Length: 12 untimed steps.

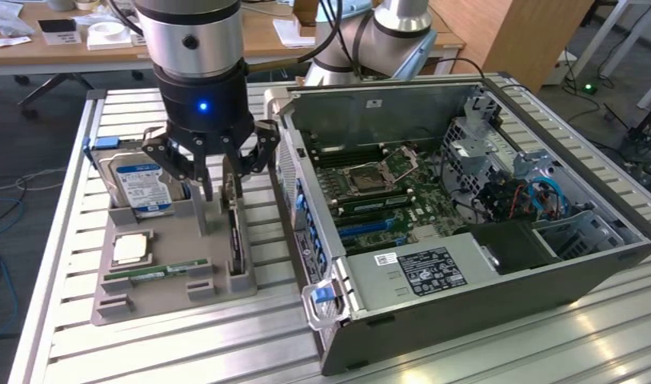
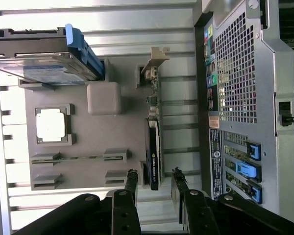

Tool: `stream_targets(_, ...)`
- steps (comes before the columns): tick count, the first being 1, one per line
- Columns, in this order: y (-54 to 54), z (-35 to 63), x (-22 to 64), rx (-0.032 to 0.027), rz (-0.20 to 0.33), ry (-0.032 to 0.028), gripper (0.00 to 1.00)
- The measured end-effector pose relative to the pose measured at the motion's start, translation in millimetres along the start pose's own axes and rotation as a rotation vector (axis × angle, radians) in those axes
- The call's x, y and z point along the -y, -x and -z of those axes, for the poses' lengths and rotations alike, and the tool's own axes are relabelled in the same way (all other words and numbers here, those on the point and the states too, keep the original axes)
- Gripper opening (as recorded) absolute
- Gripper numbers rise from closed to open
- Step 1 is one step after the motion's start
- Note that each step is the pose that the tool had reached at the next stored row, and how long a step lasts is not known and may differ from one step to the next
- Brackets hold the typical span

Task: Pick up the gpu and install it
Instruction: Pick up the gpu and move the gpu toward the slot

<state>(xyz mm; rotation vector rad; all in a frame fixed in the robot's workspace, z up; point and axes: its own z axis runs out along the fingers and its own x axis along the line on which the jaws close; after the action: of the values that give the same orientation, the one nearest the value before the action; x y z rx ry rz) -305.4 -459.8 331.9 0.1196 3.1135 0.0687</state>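
Hand [image 1: 221, 196] hangs over the grey tray [image 1: 176, 244], fingers [image 2: 132, 182] apart, astride the gpu [image 1: 236, 240]. The card stands on edge in its tray slot, ungripped. Risk: an off-centre closing could tilt the card and jam it in the slot.

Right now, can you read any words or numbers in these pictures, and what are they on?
No text reads clearly enough to quote.
hard drive: blue-white label, print too small to read.
gpu: small green mark on its dark face, too blurred.
black label inside the computer case: white print too small.
stickers on the case's back: too blurred.
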Motion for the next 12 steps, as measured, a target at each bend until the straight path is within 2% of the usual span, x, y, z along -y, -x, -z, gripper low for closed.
stream_targets(12, -0.1, -3.7, 0.1, 0.0001, 0.0, 0.0, 0.42)
